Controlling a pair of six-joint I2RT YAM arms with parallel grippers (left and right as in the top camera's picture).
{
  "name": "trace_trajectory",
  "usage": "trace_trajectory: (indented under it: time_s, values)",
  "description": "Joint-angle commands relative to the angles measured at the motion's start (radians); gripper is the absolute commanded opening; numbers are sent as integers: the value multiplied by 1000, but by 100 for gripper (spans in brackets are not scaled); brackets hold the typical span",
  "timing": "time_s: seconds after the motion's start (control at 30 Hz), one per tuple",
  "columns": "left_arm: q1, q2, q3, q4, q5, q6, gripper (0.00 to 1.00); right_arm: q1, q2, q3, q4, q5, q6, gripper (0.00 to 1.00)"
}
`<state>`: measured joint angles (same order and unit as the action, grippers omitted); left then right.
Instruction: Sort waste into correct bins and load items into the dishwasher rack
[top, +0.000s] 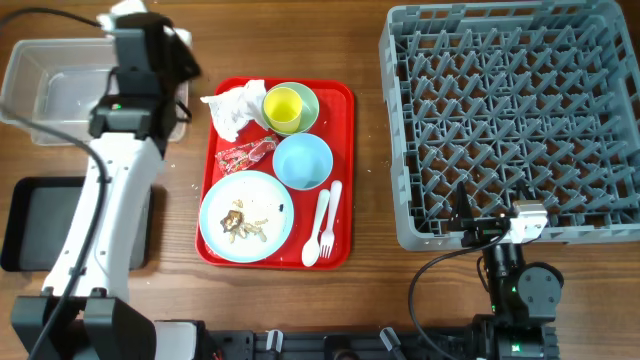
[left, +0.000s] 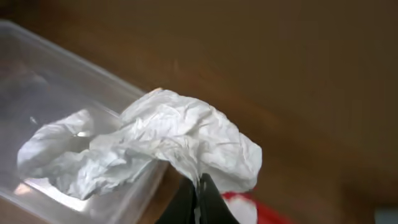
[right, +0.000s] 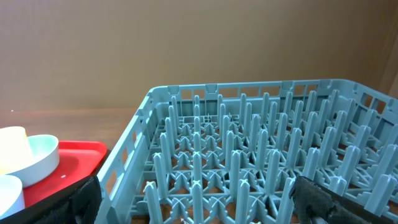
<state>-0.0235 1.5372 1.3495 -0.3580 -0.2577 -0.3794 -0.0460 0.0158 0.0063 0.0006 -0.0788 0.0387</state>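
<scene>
Left gripper (left: 198, 190) pinched shut on a fold of napkin (left: 155, 143), which looks light, soft and crushable, at the clear tub (left: 37, 93) rim, far-left corner.

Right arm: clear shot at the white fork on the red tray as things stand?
Probably yes. The right gripper is open and empty at the dishwasher rack's front-left corner, the fork lies along the red tray's right edge, and only bare table and the rack's left side show between them.

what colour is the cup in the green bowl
Yellow. The cup, nested in the pale green bowl, shows best in the overhead view.
</scene>
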Motion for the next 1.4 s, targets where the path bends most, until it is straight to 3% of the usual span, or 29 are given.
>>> trace_trajectory:
  time_s: [0.0, 0.23, 0.27, 0.3, 0.33, 0.37, 0.6, 0.8, 0.87, 1.0, 1.23, 1.37]
  values:
    - [95, 27, 12, 113, -80, -3, 4, -5, -5, -1, 4, -9, -11, 100]
    - [206, 187, 12, 234, -80, -3, 4, -5, -2, -1, 4, -9, -11, 100]
    - [214, 208, 12, 241, -80, -3, 8, -5, -2, -1, 4, -9, -11, 100]
    - [221, 227, 12, 243, -76, -3, 24, -5, -2, -1, 4, -9, -11, 100]
    - [225, 244, 12, 242, -74, -3, 66, -5, -2, -1, 3, -9, -11, 100]
    - [229, 257, 12, 237, -71, -3, 100, -5, -2, -1, 4, -9, -11, 100]
    - [210, 200, 12, 148, -11, -3, 100, -5, -2, -1, 4, -9, -11, 100]
    - [137, -6, 12, -166, 350, -2, 100, -5, -2, -1, 3, -9, -11, 100]
    - [103, -40, 12, -273, 440, -3, 85, -5, -2, -1, 4, -9, -11, 100]
    - [24, -14, 2, -434, 455, -3, 78, -5, -2, -1, 4, -9, -11, 100]
    - [-78, 145, -37, -364, 369, 3, 75, -5, -2, -1, 4, -9, -11, 100]
    - [-79, 253, -37, -277, 356, 105, 75, -5, -2, -1, 4, -9, -11, 100]
